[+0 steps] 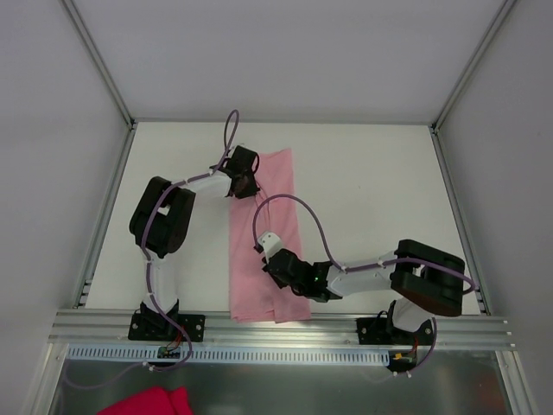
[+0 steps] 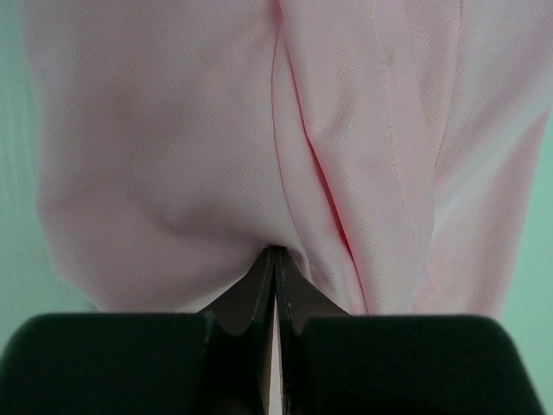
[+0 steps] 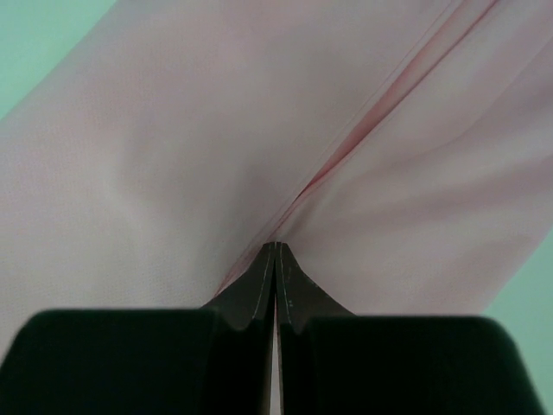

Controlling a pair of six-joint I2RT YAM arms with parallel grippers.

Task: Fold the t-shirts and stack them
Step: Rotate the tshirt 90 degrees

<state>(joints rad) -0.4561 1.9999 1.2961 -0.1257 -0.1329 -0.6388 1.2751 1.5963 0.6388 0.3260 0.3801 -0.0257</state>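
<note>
The pale pink t-shirt (image 1: pixel 249 294) lies on the white table as a long narrow strip running from far to near. My left gripper (image 1: pixel 250 183) is at the strip's far left edge, and in the left wrist view its jaws (image 2: pixel 275 252) are shut on a fold of the pink fabric (image 2: pixel 173 173). My right gripper (image 1: pixel 270 266) is over the near part of the strip. In the right wrist view its jaws (image 3: pixel 275 246) are shut on a crease of the fabric (image 3: pixel 173 156).
A deep magenta cloth (image 1: pixel 147 402) lies below the table's near rail at the bottom left. The aluminium rail (image 1: pixel 285 327) with both arm bases runs along the near edge. White walls enclose the table (image 1: pixel 380 199) on three sides.
</note>
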